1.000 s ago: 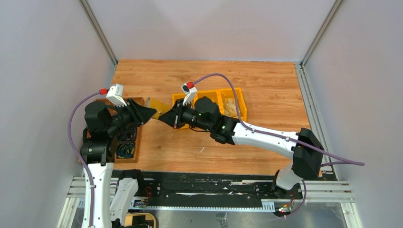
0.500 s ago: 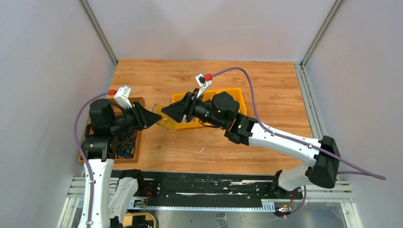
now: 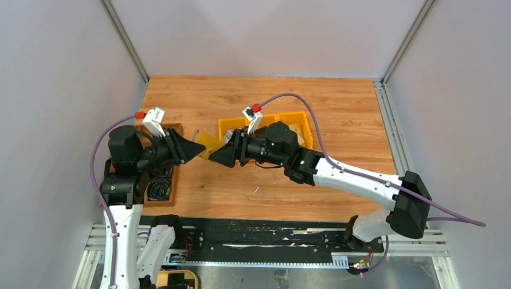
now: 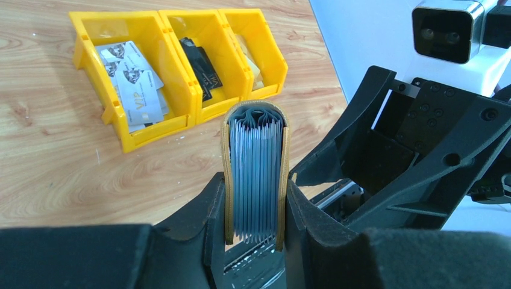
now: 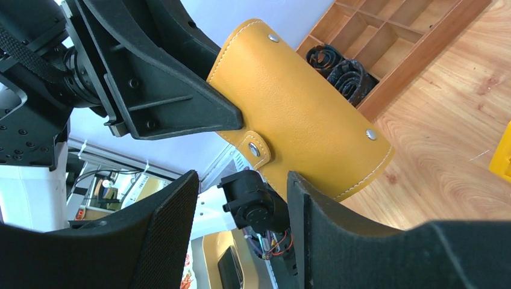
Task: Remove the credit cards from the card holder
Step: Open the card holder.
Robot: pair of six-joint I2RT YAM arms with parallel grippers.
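The mustard-yellow card holder (image 3: 207,143) hangs in the air over the table, with my left gripper (image 3: 196,148) shut on its two covers. In the left wrist view the card holder (image 4: 255,120) shows edge-on, its grey pockets (image 4: 257,174) packed between my left gripper (image 4: 254,182). Whether credit cards sit in those pockets I cannot tell. My right gripper (image 3: 218,156) faces the holder's free end, open. In the right wrist view the card holder (image 5: 301,114) with its silver studs lies just beyond my right gripper (image 5: 241,180), whose jaws stand apart with nothing between them.
Three joined yellow bins (image 3: 300,120) stand behind the right gripper. In the left wrist view the bins (image 4: 114,108) hold white VIP cards (image 4: 135,84), black cards (image 4: 202,63) and pale ones. A brown compartment tray (image 3: 175,180) with black coils lies under the left arm.
My right gripper has gone from shut to open, staying close by the holder's end. The left gripper keeps its grip on the holder.
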